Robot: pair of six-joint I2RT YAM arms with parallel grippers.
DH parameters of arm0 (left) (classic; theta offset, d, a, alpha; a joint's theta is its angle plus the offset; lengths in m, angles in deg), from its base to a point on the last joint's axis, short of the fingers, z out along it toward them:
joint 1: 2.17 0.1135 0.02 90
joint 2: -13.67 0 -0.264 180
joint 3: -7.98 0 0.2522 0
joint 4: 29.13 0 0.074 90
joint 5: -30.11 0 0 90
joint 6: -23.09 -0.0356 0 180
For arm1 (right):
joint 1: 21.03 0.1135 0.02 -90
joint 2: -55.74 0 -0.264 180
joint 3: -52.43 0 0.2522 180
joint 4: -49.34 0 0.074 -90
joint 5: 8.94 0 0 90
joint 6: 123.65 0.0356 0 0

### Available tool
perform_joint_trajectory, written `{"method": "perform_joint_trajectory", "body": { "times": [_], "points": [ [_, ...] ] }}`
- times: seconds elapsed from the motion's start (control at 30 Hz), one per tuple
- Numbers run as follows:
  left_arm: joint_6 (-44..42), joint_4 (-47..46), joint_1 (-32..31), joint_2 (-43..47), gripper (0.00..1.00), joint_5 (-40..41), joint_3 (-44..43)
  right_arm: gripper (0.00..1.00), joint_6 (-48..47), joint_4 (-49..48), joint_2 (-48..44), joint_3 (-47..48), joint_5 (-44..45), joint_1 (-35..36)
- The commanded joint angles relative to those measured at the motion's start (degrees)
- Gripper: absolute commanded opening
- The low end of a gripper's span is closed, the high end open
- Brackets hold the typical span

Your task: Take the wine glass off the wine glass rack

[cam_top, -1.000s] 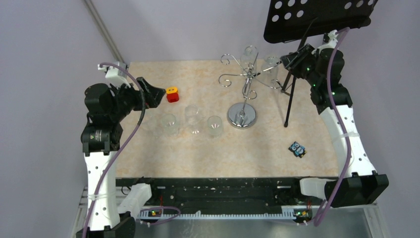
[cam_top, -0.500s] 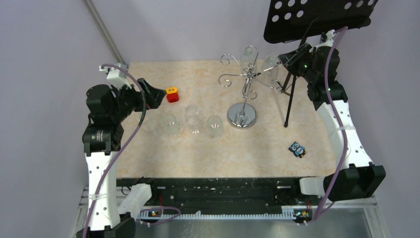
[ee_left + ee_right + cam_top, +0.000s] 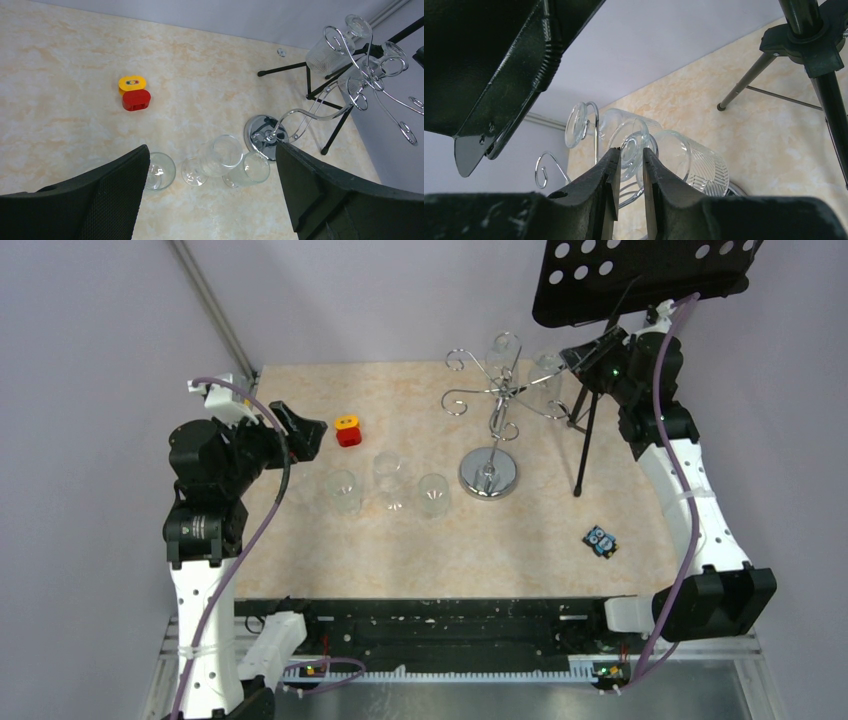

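Beige marbled table [image 3: 330, 550], lilac walls [image 3: 100, 320], chrome wine glass rack [image 3: 490, 474], black music stand [image 3: 640, 275]

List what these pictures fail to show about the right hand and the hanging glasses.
Right wrist view: fingers of the right hand hide the wine glass stem, so contact unclear.
Top view: the clear glass is too small to show where it meets the wine glass rack.
Left wrist view: edge crops that hand.

Soft, even overhead light is brightening the tabletop [image 3: 330, 550], and only faint shadows are falling around the wine glass rack [image 3: 489, 475], whose chrome is glinting with small highlights. To the right of that rack, the right pincer [image 3: 629, 152] is showing dark and underlit.
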Motion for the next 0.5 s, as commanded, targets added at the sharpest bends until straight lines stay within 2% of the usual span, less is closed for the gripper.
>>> {"method": "perform_joint_trajectory", "body": {
  "times": [0.0,0.2,0.47],
  "points": [
    [-0.1,-2.3,0.1,0.6,0.99,0.3,0.3,0.25,0.9,-3.4,0.5,0.8,-0.5,-0.3],
    [-0.3,-2.3,0.1,0.7,0.99,0.6,0.7,0.24,2.4,-6.7,0.4,-1.1,-1.4,0.0],
    [-1.0,-1.7,0.1,1.0,0.99,0.8,0.5,0.23,1.4,-5.4,0.5,-1.1,1.4,1.3]
  ]
}}
